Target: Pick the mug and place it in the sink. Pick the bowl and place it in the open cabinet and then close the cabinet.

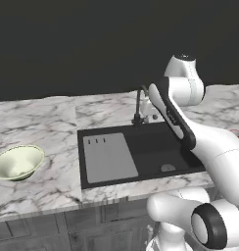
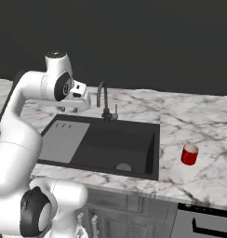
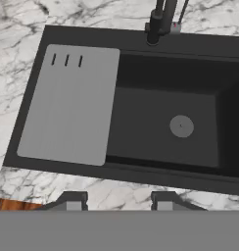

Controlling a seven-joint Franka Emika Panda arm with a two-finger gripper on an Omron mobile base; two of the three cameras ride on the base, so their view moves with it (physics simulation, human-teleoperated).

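Observation:
The small red mug (image 2: pixel 190 154) stands upright on the marble counter, right of the black sink (image 2: pixel 110 144); a sliver of the mug (image 1: pixel 237 133) shows past my arm. The pale cream-green bowl (image 1: pixel 18 162) rests on the counter left of the sink (image 1: pixel 151 147). My gripper (image 2: pixel 69 109) hovers above the sink's front edge, near the line between the grey drainboard (image 2: pixel 59 139) and the basin, far from both mug and bowl. In the hand view the gripper (image 3: pixel 119 200) looks straight down at the sink (image 3: pixel 141 122), fingers apart with nothing between them. The cabinet is in view below the counter edge.
A dark curved faucet (image 2: pixel 104 100) rises at the sink's back edge, ahead and a little right of my hand. A round drain (image 3: pixel 181 126) sits in the basin floor. Dark lower cabinet fronts (image 1: pixel 92 230) run below the counter edge. A black wall stands behind the counter.

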